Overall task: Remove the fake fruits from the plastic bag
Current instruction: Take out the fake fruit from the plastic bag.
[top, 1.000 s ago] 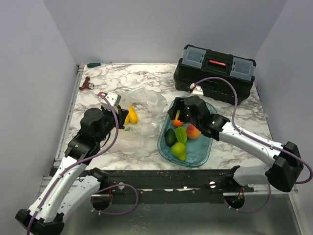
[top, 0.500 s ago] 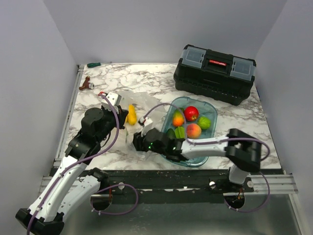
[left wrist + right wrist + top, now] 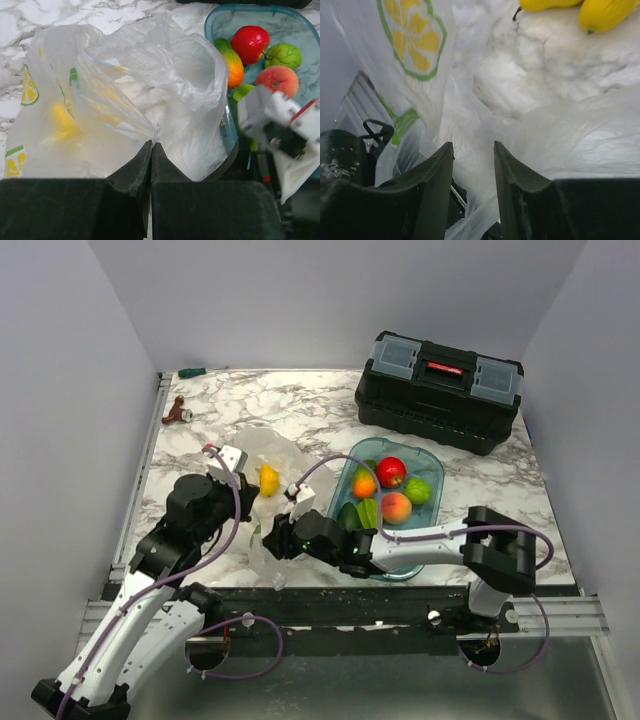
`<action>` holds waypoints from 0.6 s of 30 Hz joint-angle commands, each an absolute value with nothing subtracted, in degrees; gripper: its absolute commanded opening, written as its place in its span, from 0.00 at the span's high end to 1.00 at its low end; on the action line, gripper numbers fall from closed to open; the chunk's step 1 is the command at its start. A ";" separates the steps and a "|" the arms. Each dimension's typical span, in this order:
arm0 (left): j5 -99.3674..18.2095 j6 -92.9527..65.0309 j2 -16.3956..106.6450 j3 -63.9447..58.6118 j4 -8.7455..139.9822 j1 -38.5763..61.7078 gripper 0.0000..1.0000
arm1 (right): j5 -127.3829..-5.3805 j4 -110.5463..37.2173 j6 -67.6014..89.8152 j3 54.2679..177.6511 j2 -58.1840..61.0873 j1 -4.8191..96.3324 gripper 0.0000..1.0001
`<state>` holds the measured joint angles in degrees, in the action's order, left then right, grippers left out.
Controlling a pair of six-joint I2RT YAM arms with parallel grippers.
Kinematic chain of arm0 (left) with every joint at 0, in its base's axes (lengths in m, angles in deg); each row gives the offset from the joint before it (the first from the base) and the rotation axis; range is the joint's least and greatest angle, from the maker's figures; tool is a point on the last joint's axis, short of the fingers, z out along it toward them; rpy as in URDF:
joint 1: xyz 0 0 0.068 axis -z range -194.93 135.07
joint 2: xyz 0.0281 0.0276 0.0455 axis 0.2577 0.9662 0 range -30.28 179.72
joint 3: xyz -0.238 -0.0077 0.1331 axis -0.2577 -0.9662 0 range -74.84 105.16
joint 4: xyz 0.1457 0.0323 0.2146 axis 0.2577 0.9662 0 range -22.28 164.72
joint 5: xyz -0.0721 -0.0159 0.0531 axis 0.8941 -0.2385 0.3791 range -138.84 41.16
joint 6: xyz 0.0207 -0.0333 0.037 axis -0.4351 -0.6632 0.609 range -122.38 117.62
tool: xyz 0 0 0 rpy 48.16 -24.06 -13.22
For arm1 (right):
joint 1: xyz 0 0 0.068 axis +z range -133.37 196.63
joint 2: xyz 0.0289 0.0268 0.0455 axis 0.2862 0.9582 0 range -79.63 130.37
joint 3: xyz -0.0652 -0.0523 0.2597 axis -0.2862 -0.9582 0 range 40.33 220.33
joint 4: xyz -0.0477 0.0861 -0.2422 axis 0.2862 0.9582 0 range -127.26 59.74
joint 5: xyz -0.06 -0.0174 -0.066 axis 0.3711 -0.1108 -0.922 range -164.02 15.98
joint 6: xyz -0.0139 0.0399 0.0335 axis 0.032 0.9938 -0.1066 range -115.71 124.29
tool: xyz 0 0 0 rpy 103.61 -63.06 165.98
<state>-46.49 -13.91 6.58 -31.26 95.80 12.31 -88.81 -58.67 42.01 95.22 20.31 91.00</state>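
Observation:
The plastic bag (image 3: 268,465), see-through with lemon-slice prints, is held up off the table left of the tray. My left gripper (image 3: 246,506) is shut on a fold of its film (image 3: 151,145). A yellow fruit (image 3: 268,480) shows through the bag and is blurred in the left wrist view (image 3: 62,122). My right gripper (image 3: 270,540) is open at the bag's near side, with bag film (image 3: 420,50) lying between its fingertips (image 3: 473,150). Two yellow fruits lie just beyond it. The red apple (image 3: 391,471), peach (image 3: 397,507) and lime (image 3: 418,490) lie in the tray.
The blue-tinted oval tray (image 3: 425,540) stands right of the bag and also holds an orange-green fruit (image 3: 364,483) and dark and green fruits under the right arm. A black toolbox (image 3: 440,390) is at the back right. A small brown object (image 3: 178,412) and a green-handled tool (image 3: 190,372) lie at the back left.
My right arm has swung from over the tray leftward and down to the bag's near side. My left gripper has pulled the bag down and a little nearer.

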 commanded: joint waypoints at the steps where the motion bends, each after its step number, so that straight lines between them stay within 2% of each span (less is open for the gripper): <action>1: -43.74 -11.55 -0.78 -35.54 90.54 12.49 1.00 | -100.61 -53.51 42.67 95.13 14.76 91.33 0.58; 6: -45.15 -11.57 -3.73 -36.45 89.64 12.49 1.00 | -110.36 -50.92 37.53 99.25 15.14 90.91 0.50; 16: -43.31 -12.05 -2.62 -35.90 90.19 12.51 1.00 | -118.32 -59.81 35.20 107.99 28.33 87.08 0.49; 18: -43.05 -12.05 -2.61 -35.81 90.06 12.55 1.00 | -120.57 -61.97 35.27 109.23 31.26 86.52 0.42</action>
<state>-45.09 -12.45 -2.51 -35.98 91.21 12.31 -113.88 -57.03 36.15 106.56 26.10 87.74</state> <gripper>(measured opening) 0.002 0.530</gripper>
